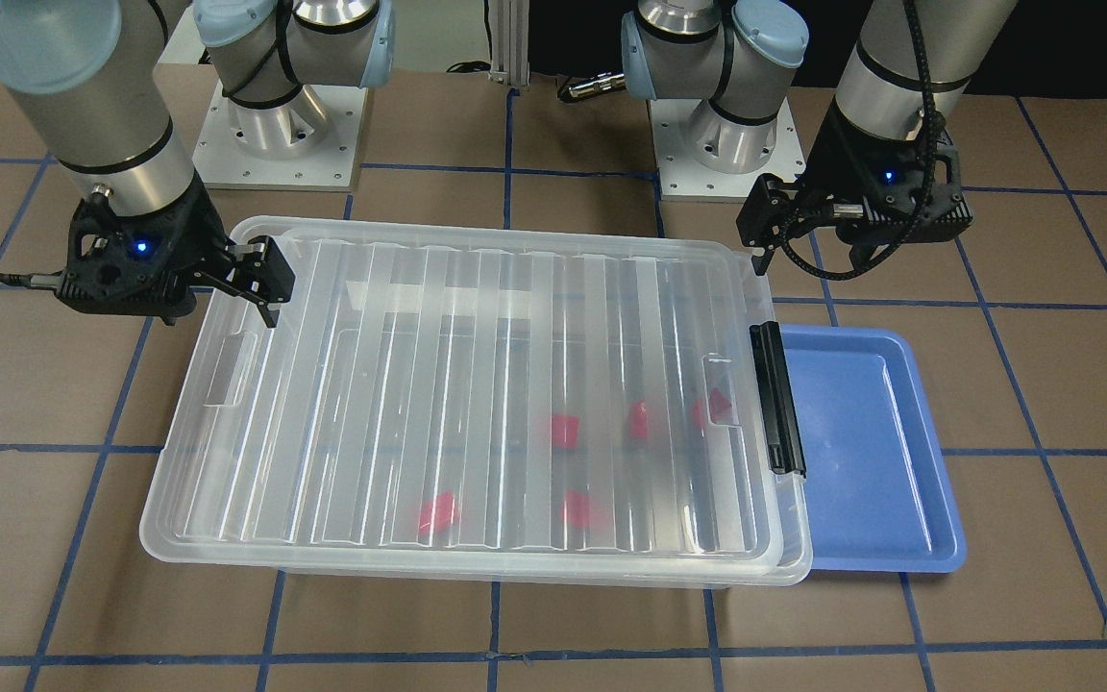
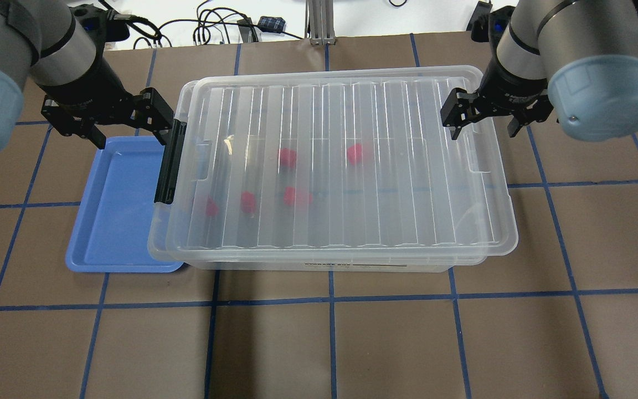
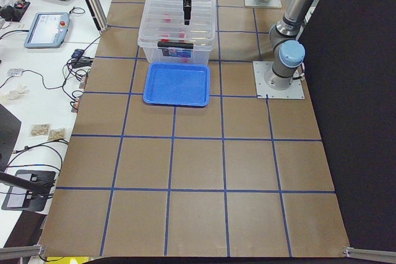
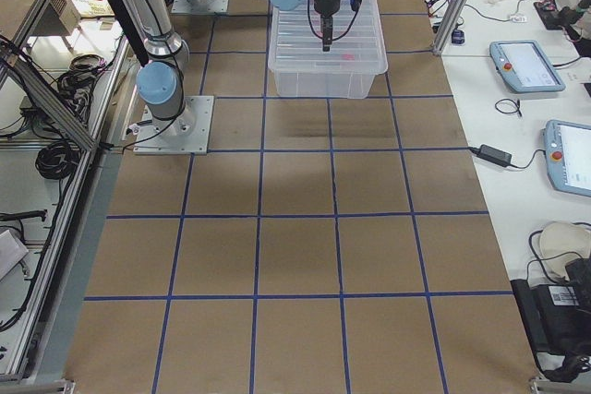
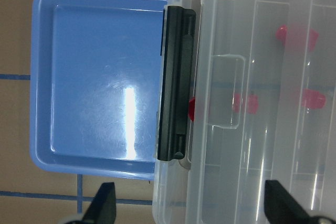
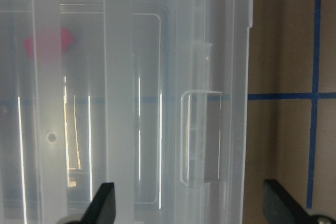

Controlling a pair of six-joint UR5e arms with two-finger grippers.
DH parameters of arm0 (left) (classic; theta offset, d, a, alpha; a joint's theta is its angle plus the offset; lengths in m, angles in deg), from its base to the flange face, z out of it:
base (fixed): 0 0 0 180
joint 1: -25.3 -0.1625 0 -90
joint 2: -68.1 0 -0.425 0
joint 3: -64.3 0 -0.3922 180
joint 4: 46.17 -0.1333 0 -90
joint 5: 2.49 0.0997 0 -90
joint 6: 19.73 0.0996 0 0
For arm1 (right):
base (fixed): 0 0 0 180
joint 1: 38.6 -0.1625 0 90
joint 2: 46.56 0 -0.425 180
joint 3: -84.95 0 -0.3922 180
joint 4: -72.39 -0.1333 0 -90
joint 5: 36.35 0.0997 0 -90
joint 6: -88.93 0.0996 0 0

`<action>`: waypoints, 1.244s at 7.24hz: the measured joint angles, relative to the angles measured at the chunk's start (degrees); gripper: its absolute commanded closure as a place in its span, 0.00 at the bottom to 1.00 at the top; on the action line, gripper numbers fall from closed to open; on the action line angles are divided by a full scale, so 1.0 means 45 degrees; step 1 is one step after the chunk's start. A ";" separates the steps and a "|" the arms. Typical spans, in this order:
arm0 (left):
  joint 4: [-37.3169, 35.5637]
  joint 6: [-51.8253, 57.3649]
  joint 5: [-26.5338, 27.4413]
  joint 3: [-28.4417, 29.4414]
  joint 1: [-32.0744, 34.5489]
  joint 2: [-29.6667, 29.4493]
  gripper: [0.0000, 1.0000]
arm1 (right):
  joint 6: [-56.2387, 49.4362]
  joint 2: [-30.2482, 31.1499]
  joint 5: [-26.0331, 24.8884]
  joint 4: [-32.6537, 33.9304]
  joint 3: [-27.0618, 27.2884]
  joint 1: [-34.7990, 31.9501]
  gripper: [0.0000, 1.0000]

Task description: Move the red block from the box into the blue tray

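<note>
The box (image 2: pixel 352 238) is a clear bin with its ribbed lid (image 1: pixel 477 365) on and a black latch bar (image 2: pixel 170 163) on the short side next to the blue tray (image 2: pixel 114 221). Several red blocks lie inside under the lid, blurred through it, such as one (image 2: pixel 287 158) and another (image 1: pixel 565 431). The tray is empty and touches the box's latch end. My left gripper (image 2: pixel 128 133) is open above the latch end; the latch (image 5: pixel 176 82) shows in its wrist view. My right gripper (image 2: pixel 483 130) is open above the opposite short end, over the lid's rim (image 6: pixel 231 103).
The brown table (image 2: pixel 319 343) has blue tape grid lines. Both arm bases (image 1: pixel 275 135) stand behind the box. Benches with tablets and cables line the table's left side in the exterior left view (image 3: pixel 46 29).
</note>
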 measured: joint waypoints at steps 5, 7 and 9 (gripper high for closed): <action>0.0015 0.0001 -0.0005 -0.0004 0.0028 -0.0012 0.00 | -0.1402 -0.0174 -0.0299 0.1490 0.1326 0.0885 0.00; 0.0009 0.0000 -0.0017 -0.0010 0.0024 -0.0019 0.00 | -0.2046 -0.0168 -0.0420 0.1516 0.1419 0.1350 0.00; 0.0007 0.0001 -0.0015 -0.0017 0.0022 -0.0029 0.00 | -0.2405 -0.0186 -0.0393 0.1628 0.1567 0.1813 0.00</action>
